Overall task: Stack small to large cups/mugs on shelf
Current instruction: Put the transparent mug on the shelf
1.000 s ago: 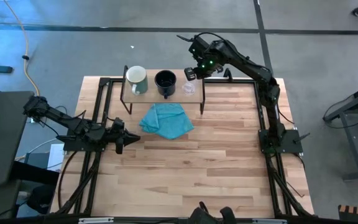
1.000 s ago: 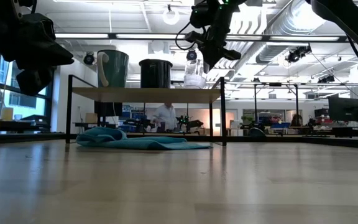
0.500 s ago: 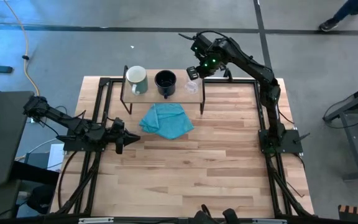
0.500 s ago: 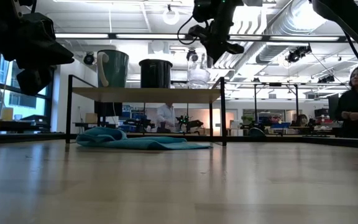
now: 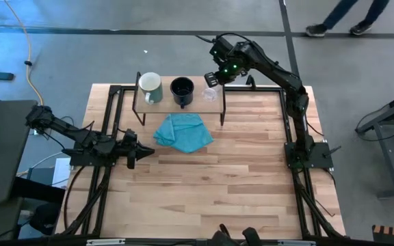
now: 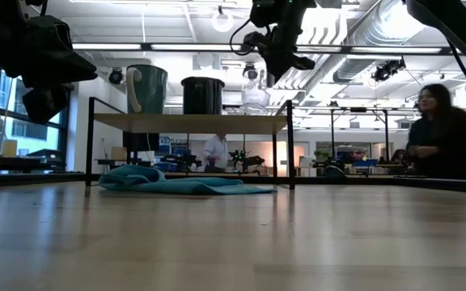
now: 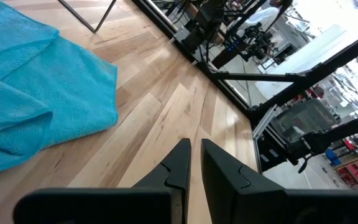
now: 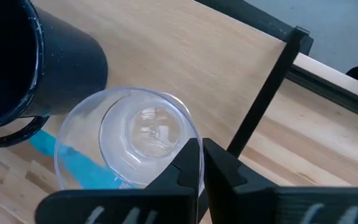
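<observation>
The shelf (image 5: 165,98) stands at the table's far side on thin black legs. On it stand a pale mug (image 5: 150,87) at the left and a black mug (image 5: 182,90) in the middle, each on its base. The clear glass cup (image 6: 256,99) is at the shelf's right end, with my right gripper (image 5: 213,80) shut on it from above. My left gripper (image 5: 142,152) waits well above the table near its left edge, its fingers (image 7: 180,163) together on nothing. My right gripper (image 8: 195,155) pinches the glass cup's wall at its rim (image 8: 185,134), on the side away from the black mug. The fingers slant steeply down from above. The cup hangs tilted below them, mouth up. In the low view its base looks just clear of the shelf board (image 6: 192,121).
A teal cloth (image 5: 182,132) lies crumpled on the table just in front of the shelf. Black frame rails (image 5: 108,123) run along the table's left and right sides. A person (image 6: 437,133) stands in the room beyond the table.
My right gripper has risen slightly with the glass cup, which has come up off the shelf board. It has held still for the last half second.
</observation>
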Available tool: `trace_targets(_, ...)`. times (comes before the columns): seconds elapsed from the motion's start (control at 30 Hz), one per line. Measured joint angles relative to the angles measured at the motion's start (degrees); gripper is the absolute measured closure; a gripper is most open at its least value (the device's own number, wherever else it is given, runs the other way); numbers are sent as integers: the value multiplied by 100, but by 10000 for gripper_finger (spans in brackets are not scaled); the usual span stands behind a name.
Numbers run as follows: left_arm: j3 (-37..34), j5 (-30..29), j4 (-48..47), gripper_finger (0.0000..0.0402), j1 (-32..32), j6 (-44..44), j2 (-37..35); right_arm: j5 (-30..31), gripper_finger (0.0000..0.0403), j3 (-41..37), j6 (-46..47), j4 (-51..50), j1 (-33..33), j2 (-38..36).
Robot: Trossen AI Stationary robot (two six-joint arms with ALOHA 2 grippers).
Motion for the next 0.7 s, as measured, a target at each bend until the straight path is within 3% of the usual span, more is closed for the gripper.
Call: trace_targets(0.7, 0, 20, 43, 376, 0, -9, -2, -121, 403, 5, -347, 64, -4, 125)
